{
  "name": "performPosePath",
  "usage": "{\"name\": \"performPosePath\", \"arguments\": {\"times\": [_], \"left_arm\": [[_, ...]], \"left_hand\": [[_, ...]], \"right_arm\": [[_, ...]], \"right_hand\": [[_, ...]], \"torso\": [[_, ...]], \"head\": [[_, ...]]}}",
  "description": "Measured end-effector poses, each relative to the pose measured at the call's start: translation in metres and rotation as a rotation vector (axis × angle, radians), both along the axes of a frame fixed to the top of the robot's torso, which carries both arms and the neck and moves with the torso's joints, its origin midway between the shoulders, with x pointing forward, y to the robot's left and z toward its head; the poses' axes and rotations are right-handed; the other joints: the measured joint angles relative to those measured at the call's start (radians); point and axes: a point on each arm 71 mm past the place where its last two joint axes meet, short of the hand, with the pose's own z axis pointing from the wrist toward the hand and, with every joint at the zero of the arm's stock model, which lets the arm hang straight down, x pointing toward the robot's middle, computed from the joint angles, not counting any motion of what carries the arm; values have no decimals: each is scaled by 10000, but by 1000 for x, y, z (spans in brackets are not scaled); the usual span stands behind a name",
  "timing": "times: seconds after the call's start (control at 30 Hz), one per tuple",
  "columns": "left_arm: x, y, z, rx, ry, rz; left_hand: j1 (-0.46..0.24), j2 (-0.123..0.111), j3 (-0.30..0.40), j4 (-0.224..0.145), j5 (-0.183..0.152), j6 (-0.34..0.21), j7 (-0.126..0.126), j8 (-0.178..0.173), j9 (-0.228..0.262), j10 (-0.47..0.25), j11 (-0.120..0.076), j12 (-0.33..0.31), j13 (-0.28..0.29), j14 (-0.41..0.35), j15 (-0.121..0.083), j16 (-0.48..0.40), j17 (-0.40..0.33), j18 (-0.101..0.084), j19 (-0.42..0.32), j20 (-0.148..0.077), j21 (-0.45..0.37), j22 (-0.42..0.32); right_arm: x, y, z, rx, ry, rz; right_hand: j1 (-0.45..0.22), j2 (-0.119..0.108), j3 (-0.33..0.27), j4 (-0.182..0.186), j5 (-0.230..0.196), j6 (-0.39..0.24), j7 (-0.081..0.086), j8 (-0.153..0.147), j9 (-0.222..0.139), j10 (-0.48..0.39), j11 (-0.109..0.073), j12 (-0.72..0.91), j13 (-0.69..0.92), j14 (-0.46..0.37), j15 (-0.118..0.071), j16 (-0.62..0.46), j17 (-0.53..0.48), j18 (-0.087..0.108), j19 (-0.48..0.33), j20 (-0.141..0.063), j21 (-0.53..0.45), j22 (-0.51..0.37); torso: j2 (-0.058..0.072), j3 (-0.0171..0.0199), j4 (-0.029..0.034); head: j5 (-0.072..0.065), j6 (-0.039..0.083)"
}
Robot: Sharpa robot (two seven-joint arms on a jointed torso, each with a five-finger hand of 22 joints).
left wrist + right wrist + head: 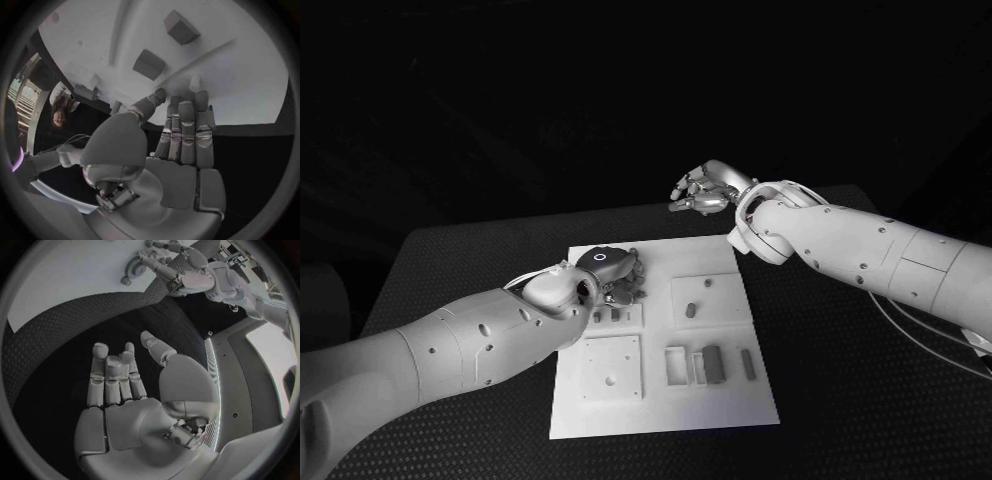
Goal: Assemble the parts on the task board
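The white board [661, 400] lies flat in the middle of the black surface [848, 400], and everything here is placed from it.

The left hand [606, 275] hangs over the board's far left corner, palm down. In the left wrist view its fingers [186, 135] lie straight and side by side, tips just above the white plate, with the thumb off to one side. Nothing is between them, so the hand is open and empty. Just past the fingertips two dark square blocks [150, 64] stand on the board.

The right hand [707, 192] is beyond the board's far edge, raised above the dark surface and well apart from the plate. In the right wrist view its fingers [112, 377] are stretched out and a little spread, thumb set apart, holding nothing.

On the board's near half, two open white trays and two dark bars [714, 365] lie side by side, right of a square recessed panel [612, 368]. A similar panel [711, 300] sits on the far right part, with two short grey pieces [691, 309] lying on it.
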Motion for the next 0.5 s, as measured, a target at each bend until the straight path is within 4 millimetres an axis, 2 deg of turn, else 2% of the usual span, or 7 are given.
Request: {"name": "performPosePath", "arguments": {"times": [0.27, 0.5], "left_arm": [[0, -1, 0, 45, 71, -145], [-1, -3, 1, 92, 154, -302]], "left_hand": [[249, 237, 214, -62, 0, 768, -9, 387, 130, -56, 54, 108, -272, -33, 34, 60, 0, 2, -79, 81, 114, 8], [252, 374, 274, -66, 0, 898, 2, 445, 130, -76, 75, 184, -373, -53, 54, 78, 0, 4, -131, 59, 193, 8]], "right_arm": [[0, 0, 0, 0, 1, 5], [0, 0, 0, 1, 2, 11]], "right_hand": [[0, 0, 0, 0, 0, 44, 17, 0, 0, 0, 0, 0, 0, 1, 2, 0, 0, -1, 0, 0, 0, 0], [1, -1, 0, 0, 0, 48, 13, 0, 0, 0, 0, 0, 1, 13, 13, 0, 1, 0, 0, 0, 0, 0]], "torso": [[-1, 0, 5], [-1, 0, -2]], "head": [[-8, -2], [-13, -16]]}}
